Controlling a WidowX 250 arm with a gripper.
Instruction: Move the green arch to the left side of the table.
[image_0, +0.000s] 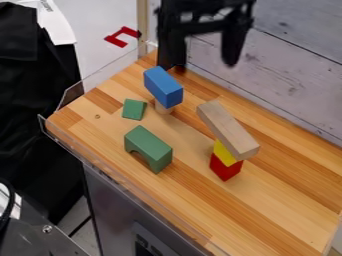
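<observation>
The black gripper hangs over the far end of the wooden table, at the top of the camera view. Its two fingers stand wide apart with nothing between them. The green arch stands on the table, left of the middle, below and to the left of the gripper and apart from it. Its curved opening faces the lower left.
Behind the arch are a small green block and a blue block on a light peg. To its right, a tilted wooden block tops yellow and red blocks. A clear rim edges the table.
</observation>
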